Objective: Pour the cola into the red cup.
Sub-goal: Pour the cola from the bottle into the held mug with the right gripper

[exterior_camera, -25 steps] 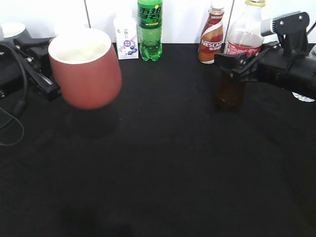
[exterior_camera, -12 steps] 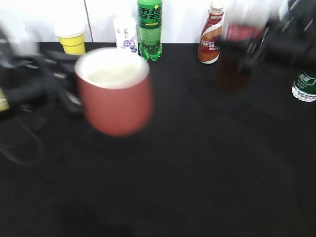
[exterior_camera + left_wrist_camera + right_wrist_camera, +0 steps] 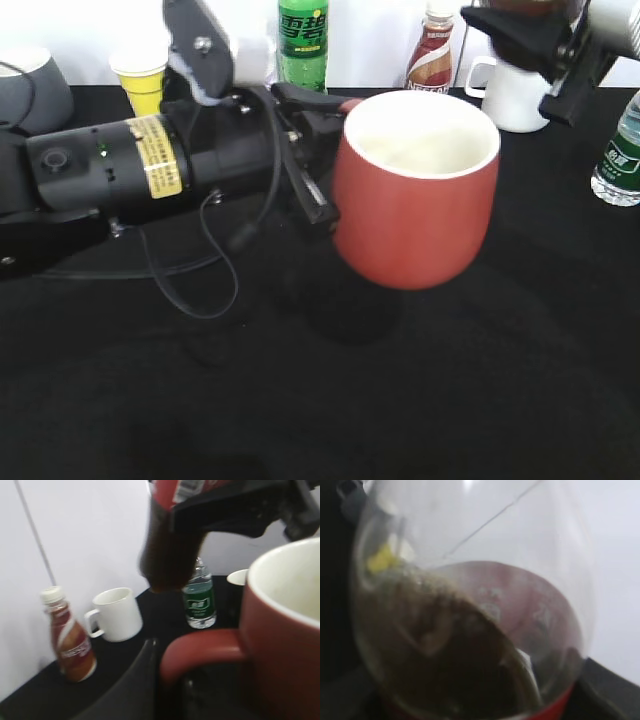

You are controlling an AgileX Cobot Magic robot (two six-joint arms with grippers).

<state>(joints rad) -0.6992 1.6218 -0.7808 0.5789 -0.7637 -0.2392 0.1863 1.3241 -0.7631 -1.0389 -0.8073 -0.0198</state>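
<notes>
My left gripper (image 3: 318, 155) is shut on the handle of the red cup (image 3: 415, 200) and holds it upright above the middle of the table. The handle (image 3: 200, 650) sits between my left gripper's fingers (image 3: 167, 680) in the left wrist view. My right gripper (image 3: 530, 35) is shut on the cola bottle (image 3: 170, 555) and holds it high at the back right, beyond the cup's rim (image 3: 285, 575). In the exterior view the bottle is almost wholly above the frame. It fills the right wrist view (image 3: 460, 645), its dark liquid slanted. The cap is not visible.
Along the back edge stand a yellow paper cup (image 3: 142, 85), a green soda bottle (image 3: 303, 45), a Nescafe bottle (image 3: 432, 55) and a white mug (image 3: 515, 95). A water bottle (image 3: 620, 150) stands at the right, a grey mug (image 3: 30, 85) at the left.
My left gripper has carried the red cup from the left to the middle, closer to the camera. My right gripper has lifted the cola bottle off the table to the top of the view.
</notes>
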